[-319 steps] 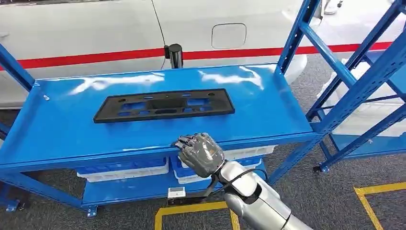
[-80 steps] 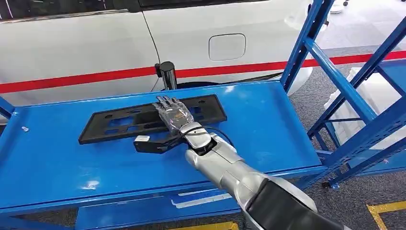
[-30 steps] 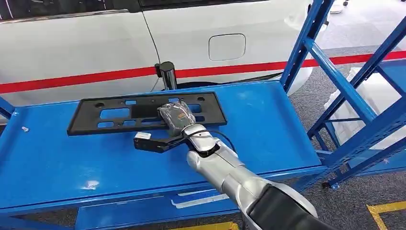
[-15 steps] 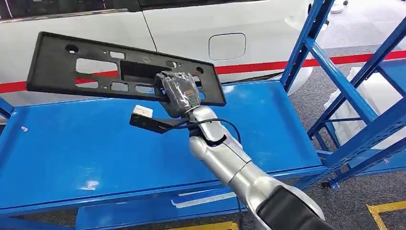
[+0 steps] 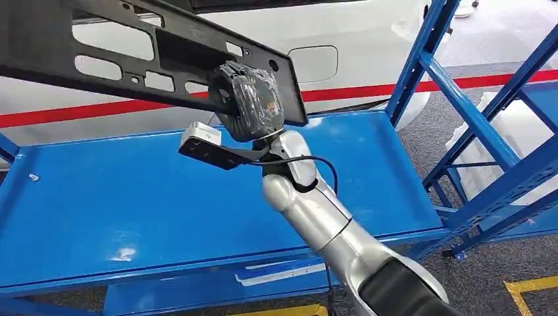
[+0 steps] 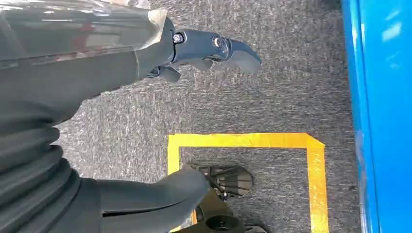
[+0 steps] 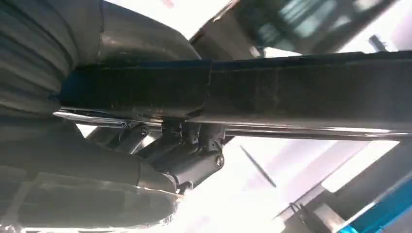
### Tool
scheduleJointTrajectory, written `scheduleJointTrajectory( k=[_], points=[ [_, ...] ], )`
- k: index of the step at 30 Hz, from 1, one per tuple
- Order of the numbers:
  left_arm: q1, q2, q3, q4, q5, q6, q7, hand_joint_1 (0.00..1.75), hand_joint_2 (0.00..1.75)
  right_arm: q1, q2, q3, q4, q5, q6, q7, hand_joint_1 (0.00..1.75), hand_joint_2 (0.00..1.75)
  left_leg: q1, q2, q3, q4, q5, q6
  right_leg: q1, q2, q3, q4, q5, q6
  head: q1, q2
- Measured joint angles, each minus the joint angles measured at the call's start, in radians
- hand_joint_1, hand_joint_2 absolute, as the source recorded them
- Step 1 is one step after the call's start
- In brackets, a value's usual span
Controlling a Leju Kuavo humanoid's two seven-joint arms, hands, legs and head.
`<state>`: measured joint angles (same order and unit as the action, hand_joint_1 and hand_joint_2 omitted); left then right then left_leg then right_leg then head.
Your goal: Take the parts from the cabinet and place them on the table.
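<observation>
the left hand (image 6: 145,97) hangs low beside the blue shelf unit, over grey carpet marked with yellow tape (image 6: 243,141); in the left wrist view its fingers (image 6: 233,48) stand apart from the thumb with nothing between them; on the left of the head view the black plastic part (image 5: 112,46) is up in the air, its left end running out of the picture at the top left corner; half a second ago it was lower, with its whole length in view, and a second ago it lay only just tilted off the blue shelf top (image 5: 99,204); now it is well clear of that surface and tilted, its right end lower than its left; further back, some ten seconds ago, it lay flat on the shelf top with the hand down at the near edge; toward the middle, the right hand (image 5: 247,102) grips the part near its right end, fingers wrapped over the lower edge; the right wrist view shows the part (image 7: 291,92) as a dark bar across the hand (image 7: 97,97), fingers (image 7: 184,160) closed beneath it; the silver right arm (image 5: 316,217) has risen with it, reaching up from the lower right; behind stands a white car body with a red stripe (image 5: 395,89); on the right, the shelf's blue uprights (image 5: 474,105) cross diagonally.
</observation>
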<state>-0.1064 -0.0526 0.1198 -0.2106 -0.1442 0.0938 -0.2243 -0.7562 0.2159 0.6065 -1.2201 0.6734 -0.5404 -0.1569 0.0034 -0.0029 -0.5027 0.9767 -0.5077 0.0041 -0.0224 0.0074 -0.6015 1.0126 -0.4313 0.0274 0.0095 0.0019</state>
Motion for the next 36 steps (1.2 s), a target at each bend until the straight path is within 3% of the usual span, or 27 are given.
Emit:
scheduleJointTrajectory(
  k=[2, 4, 9, 14, 23, 36],
  points=[
    [0.0, 0.0, 0.0, 0.0, 0.008, -0.001, 0.008, 0.0, 1.75, 0.016, 0.0, -0.007, -0.052, -0.172, 0.077, -0.033, 1.75, 1.75, 0.0, 0.0, 0.0, 0.0, 0.0, 0.0, 0.0, 0.0, 0.0, 0.0, 0.0, 0.0, 0.0, 0.0],
    [0.001, 0.0, 0.001, 0.0, 0.009, -0.001, 0.01, 0.0, 1.75, 0.031, -0.001, -0.017, -0.094, -0.255, 0.12, -0.043, 1.75, 1.75, 0.0, 0.0, -0.001, 0.0, 0.0, 0.0, 0.0, 0.0, 0.0, 0.0, 0.0, 0.0, 0.0, 0.0],
    [0.004, 0.002, 0.016, 0.0, 0.03, -0.008, 0.017, 0.0, 1.75, 0.069, -0.015, -0.04, -0.191, -0.663, 0.373, -0.051, 1.75, 1.75, 0.0, 0.0, -0.001, 0.0, 0.0, 0.0, 0.0, 0.0, 0.0, 0.0, 0.0, 0.0, 0.0, 0.0],
    [0.024, 0.005, 0.027, 0.0, 0.041, -0.018, -0.029, 0.0, 1.75, 0.116, -0.052, -0.058, -0.288, -0.865, 0.497, -0.064, 1.75, 1.75, 0.0, 0.0, -0.001, 0.0, -0.001, 0.0, 0.0, 0.0, -0.001, 0.0, 0.0, 0.0, 0.0, 0.0],
    [0.048, 0.014, 0.039, 0.001, 0.046, -0.019, -0.06, 0.0, 1.75, 0.185, -0.116, -0.055, -0.418, -0.895, 0.535, -0.087, 1.75, 1.75, 0.0, 0.0, -0.002, 0.0, -0.001, 0.0, 0.0, 0.0, -0.001, 0.0, 0.0, 0.0, 0.0, 0.0],
    [0.053, 0.017, 0.046, 0.001, 0.046, -0.019, -0.063, 0.0, 1.75, 0.203, -0.148, -0.05, -0.457, -0.893, 0.537, -0.089, 1.75, 1.75, 0.0, 0.0, -0.001, 0.0, -0.001, 0.0, 0.0, 0.0, -0.001, 0.0, 0.0, 0.0, 0.0, 0.0]
  ],
)
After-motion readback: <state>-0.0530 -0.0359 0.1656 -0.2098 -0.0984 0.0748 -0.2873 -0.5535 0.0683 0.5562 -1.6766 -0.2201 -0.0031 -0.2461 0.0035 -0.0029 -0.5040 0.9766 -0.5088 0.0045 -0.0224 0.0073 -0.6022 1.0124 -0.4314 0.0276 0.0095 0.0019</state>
